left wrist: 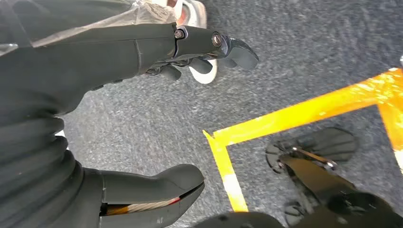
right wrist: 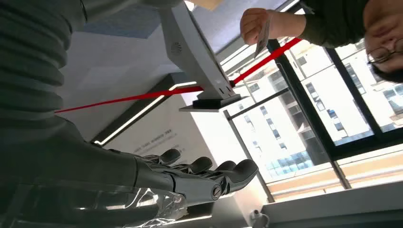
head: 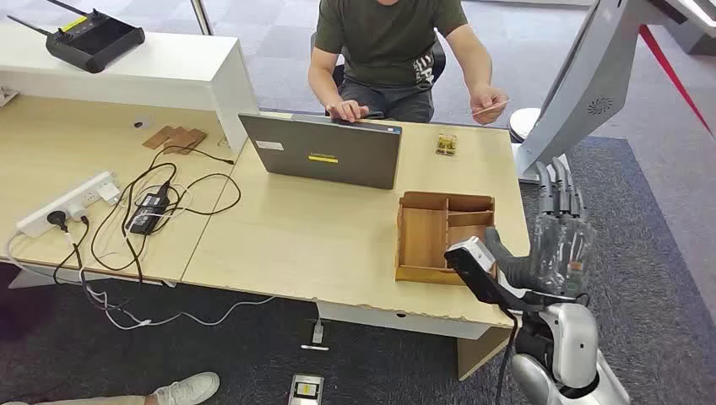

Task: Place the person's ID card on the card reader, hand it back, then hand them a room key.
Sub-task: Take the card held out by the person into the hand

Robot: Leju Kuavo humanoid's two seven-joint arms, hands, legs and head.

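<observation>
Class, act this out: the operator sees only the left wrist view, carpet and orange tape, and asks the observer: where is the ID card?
Observer: The person holds the ID card up past the desk's right corner.
Operator: Is my right robot hand touching it?
Observer: No, the right robot hand is raised beside the desk's right edge, fingers apart, empty.
Operator: Anything on the desk nearby?
Observer: A wooden tray sits at that edge.

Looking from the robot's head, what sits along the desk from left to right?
Power strip → tangle of black cables → laptop → wooden organizer tray → the robot's raised right hand.
</observation>
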